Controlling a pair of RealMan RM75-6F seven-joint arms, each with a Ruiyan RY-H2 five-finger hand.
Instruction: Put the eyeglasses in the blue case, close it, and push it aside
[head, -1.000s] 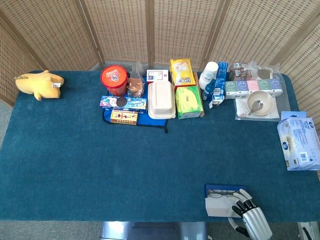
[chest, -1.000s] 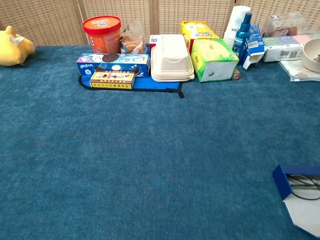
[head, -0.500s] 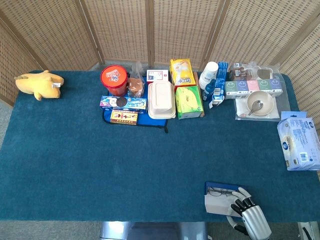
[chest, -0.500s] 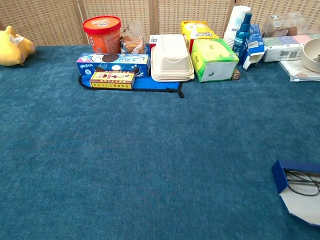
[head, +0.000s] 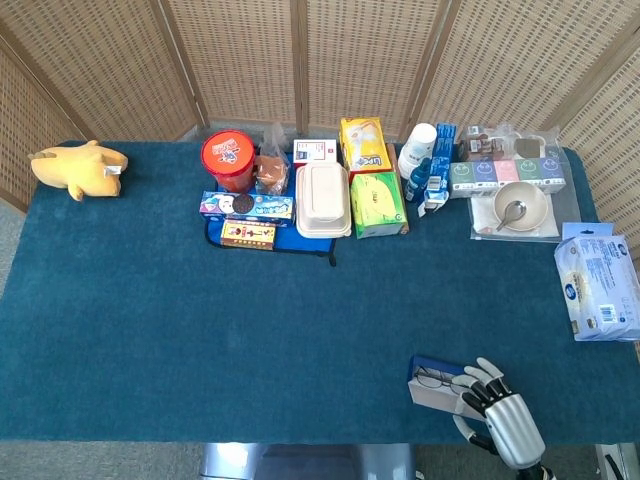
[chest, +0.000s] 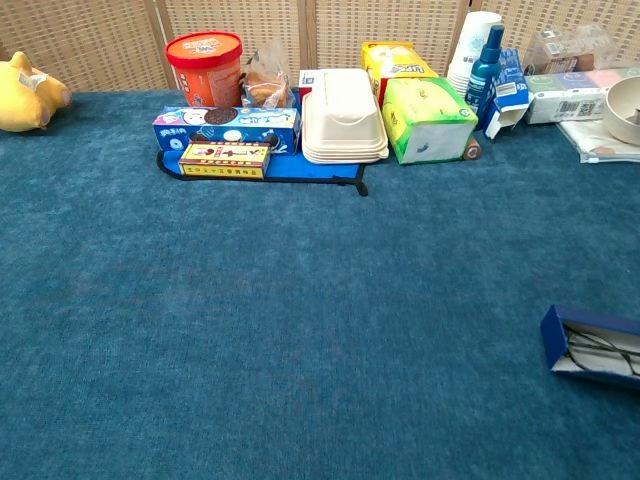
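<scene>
Your right hand (head: 497, 408) sits at the table's near edge, approx 5 o'clock in the head view, fingers spread over the right end of the blue case (head: 436, 380). Fingertips (head: 470, 383) look to touch the case, but whether they grip or only press it, you can't tell from here. The chest view doesn't show the hand at all.

The case lies on the blue table cloth (head: 200, 340), near edge, right of centre. In the chest view it's at approx 4 o'clock, case (chest: 590, 346) cut off by the frame edge. The glasses (chest: 603, 347) lie inside it; dark thin frame visible in both views, glasses (head: 437, 378) at the left part of the case in the head view. The lid isn't flat shut yet; the inside w/ the glasses is exposed.

Left hand: not visible in either view.

At 12 o'clock, along the far edge, a row of stuff well apart from the case: red tub (head: 228, 160), white lunch box (head: 322, 200), green tissue box (head: 378, 204), bowl w/ spoon (head: 520, 208). Yellow plush toy (head: 80, 168) at approx 10 o'clock, wipes pack (head: 598, 282) at 3 o'clock by the right edge.
</scene>
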